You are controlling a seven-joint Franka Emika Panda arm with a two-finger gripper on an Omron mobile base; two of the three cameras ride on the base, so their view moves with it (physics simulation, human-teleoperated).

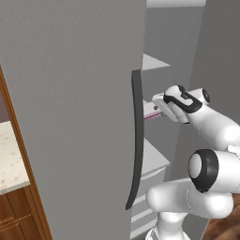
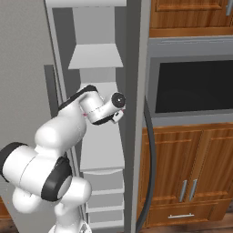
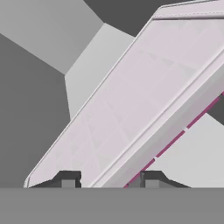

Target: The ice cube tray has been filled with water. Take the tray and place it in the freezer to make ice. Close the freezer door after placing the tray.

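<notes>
Here the gripper (image 3: 107, 178) pinches the ice cube tray (image 3: 131, 109) by its near edge, reaching into the open freezer (image 2: 98, 57) above a white shelf (image 1: 152, 157). Next, probably, it should lower the tray flat onto that shelf, release, then shut the freezer door (image 1: 70, 117).

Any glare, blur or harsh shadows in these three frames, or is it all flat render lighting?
Left base view: flat, even light, no glare on the freezer door; edges slightly soft. Right base view: soft shading inside the freezer, no hard shadows. Hand view: the ice cube tray runs diagonally in a strongly foreshortened view, its cell ridges faint and washed out; the gripper tips are sharp.
</notes>
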